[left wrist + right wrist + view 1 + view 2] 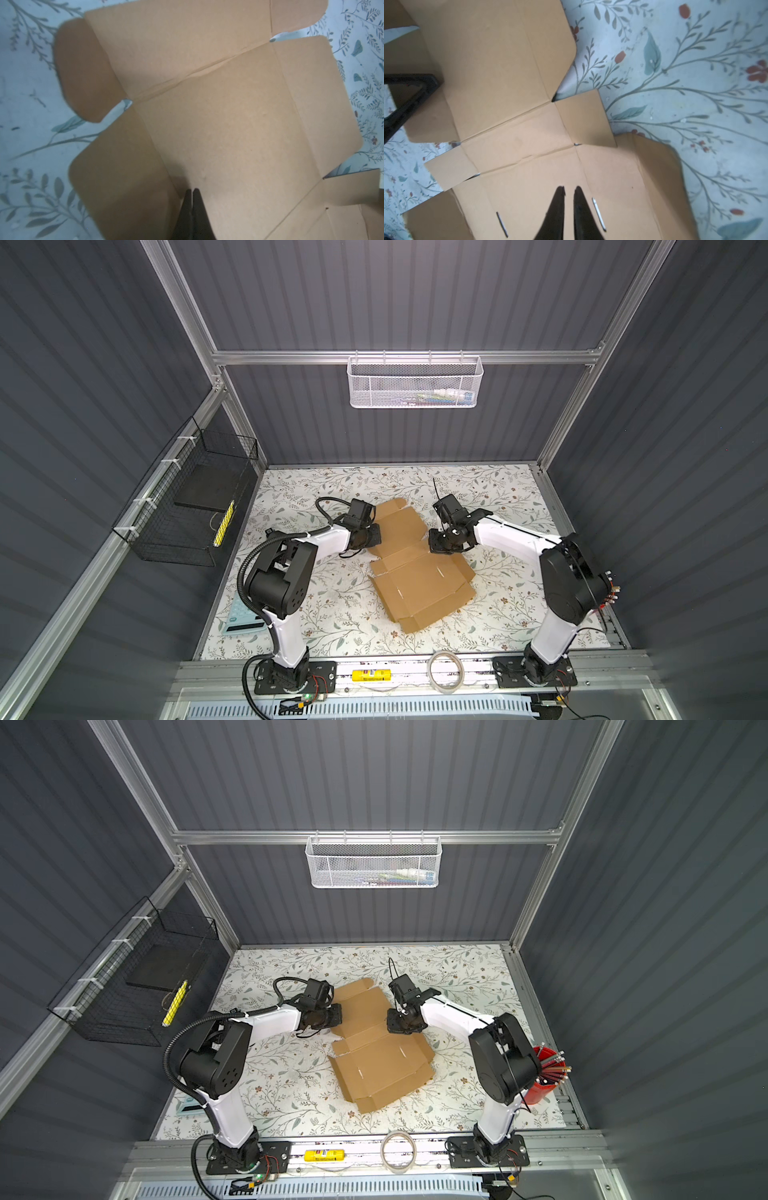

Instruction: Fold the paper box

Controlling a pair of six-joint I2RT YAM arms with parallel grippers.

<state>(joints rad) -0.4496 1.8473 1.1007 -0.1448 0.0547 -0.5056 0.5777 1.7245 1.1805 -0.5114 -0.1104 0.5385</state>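
The paper box (419, 572) (380, 1052) lies unfolded and nearly flat on the flowered table in both top views, a brown cardboard sheet with its flaps spread out. My left gripper (368, 537) (329, 1017) points down at the sheet's left edge. In the left wrist view it (192, 190) is shut and empty, tips over the crease beside a side flap (124, 187). My right gripper (440, 541) (400, 1021) hangs over the sheet's right edge. In the right wrist view it (569, 188) shows only a narrow slit, holding nothing, tips between the two slits (502, 224).
A white mesh basket (415, 383) hangs on the back rail and a black wire basket (195, 506) on the left wall. A calculator (241, 618) lies front left. A tape roll (446, 668) and yellow stick (372, 675) lie on the front rail. A red pencil cup (546, 1077) stands right.
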